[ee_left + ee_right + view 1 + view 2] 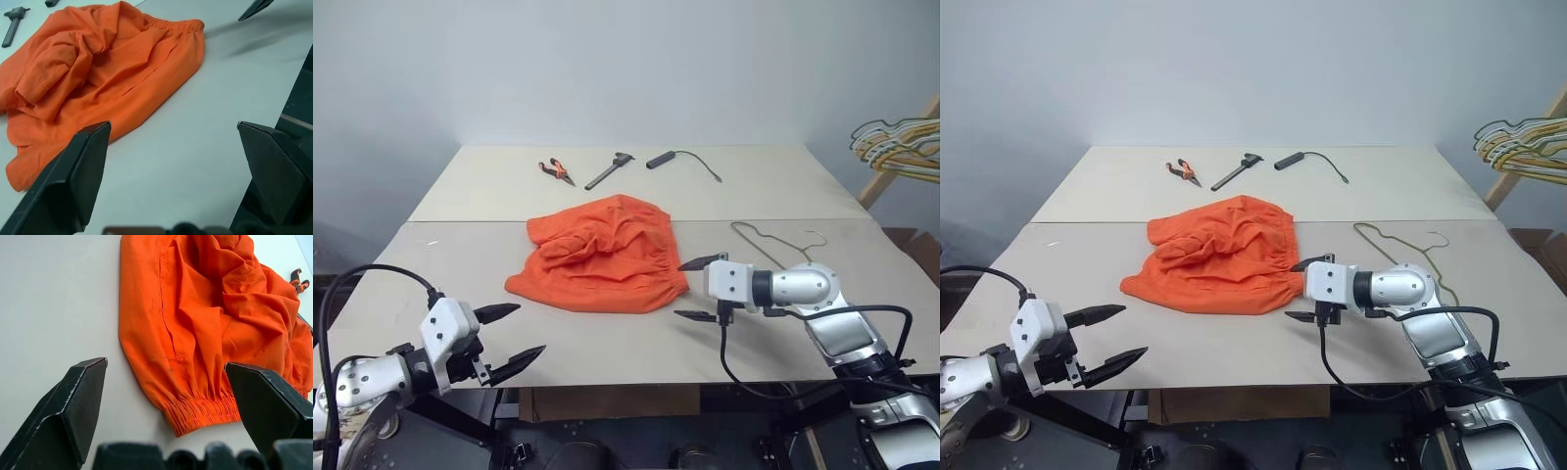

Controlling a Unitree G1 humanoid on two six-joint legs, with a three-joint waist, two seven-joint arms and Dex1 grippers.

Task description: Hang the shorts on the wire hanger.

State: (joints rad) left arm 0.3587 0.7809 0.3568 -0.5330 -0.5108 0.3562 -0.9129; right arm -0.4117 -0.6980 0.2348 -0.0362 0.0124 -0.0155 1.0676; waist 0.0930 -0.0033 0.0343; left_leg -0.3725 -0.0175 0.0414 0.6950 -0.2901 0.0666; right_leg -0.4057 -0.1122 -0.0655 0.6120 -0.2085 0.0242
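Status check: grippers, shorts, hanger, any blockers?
Left gripper and right gripper open, empty. Shorts crumpled on table, right gripper at the waistband corner. Wire hanger flat on table behind right arm, untouched. Nothing blocking.

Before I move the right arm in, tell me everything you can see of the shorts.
The shorts are bright orange, of soft, thin-looking fabric, lying crumpled in a loose heap on the pale table, not spread flat. A gathered elastic waistband forms the edge nearest the right gripper, whose jaws stand open just short of it. Folds bunch toward the middle. Nothing grips the fabric, and the wire hanger lies apart, to their right.
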